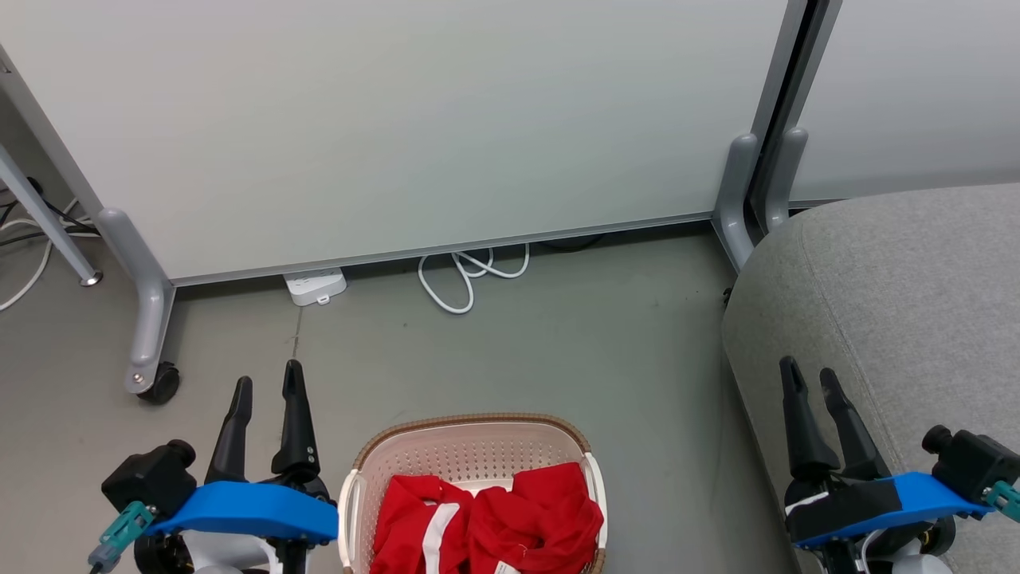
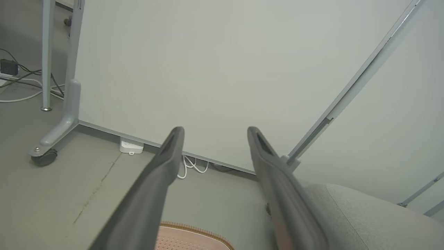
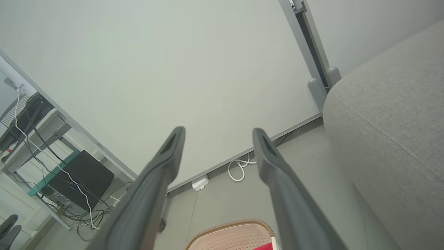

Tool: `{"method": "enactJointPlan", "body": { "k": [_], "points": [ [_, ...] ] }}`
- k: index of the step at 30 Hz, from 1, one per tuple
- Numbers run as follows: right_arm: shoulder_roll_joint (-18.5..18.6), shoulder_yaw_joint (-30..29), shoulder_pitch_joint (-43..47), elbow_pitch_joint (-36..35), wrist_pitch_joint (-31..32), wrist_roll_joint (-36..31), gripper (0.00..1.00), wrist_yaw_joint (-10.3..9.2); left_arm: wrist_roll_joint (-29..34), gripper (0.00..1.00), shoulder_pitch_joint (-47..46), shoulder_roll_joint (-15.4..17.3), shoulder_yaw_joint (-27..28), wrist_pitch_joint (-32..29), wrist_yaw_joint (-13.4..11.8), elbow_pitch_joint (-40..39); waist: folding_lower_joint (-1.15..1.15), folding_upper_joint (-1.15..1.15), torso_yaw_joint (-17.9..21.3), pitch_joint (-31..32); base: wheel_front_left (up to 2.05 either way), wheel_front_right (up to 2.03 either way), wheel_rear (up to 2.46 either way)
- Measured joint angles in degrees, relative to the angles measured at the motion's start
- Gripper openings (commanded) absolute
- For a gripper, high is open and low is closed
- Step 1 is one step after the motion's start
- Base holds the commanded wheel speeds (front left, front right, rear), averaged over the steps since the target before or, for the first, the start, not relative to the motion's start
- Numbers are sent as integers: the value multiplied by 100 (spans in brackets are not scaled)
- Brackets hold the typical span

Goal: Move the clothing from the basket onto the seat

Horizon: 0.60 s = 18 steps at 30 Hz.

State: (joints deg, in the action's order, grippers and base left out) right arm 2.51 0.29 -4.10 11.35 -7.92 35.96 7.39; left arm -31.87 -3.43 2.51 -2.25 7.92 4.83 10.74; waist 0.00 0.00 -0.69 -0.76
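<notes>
The cream-white basket (image 1: 446,446) with a brown rim stands on the floor at the bottom centre of the head view. Inside it lies the bright red clothing (image 1: 494,514), bunched, with a white stripe and a small label. The light grey seat (image 1: 900,311) fills the right side. My left gripper (image 1: 268,387) is open and empty, left of the basket and above the floor. My right gripper (image 1: 809,375) is open and empty, over the seat's left edge. The basket's rim (image 2: 194,231) and the seat (image 2: 364,218) appear in the left wrist view; the rim (image 3: 229,225) and the seat (image 3: 392,118) appear in the right wrist view.
A pale partition panel (image 1: 398,119) on grey legs with a castor (image 1: 163,383) stands behind the basket. A white power strip (image 1: 316,285) and a coiled white cable (image 1: 470,275) lie at its foot. Cables and a table leg (image 1: 48,215) are at far left.
</notes>
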Motion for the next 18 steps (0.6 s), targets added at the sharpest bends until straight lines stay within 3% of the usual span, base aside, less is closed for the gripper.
{"method": "enactJointPlan", "body": {
  "k": [18],
  "points": [
    [5, 79, 75, 25, -257, -1013, 100, 1, 998, 100, 0, 10, -144, 256, -23, 37, 0, 0, -24, 9, 0, 0, 0]
  ]
}}
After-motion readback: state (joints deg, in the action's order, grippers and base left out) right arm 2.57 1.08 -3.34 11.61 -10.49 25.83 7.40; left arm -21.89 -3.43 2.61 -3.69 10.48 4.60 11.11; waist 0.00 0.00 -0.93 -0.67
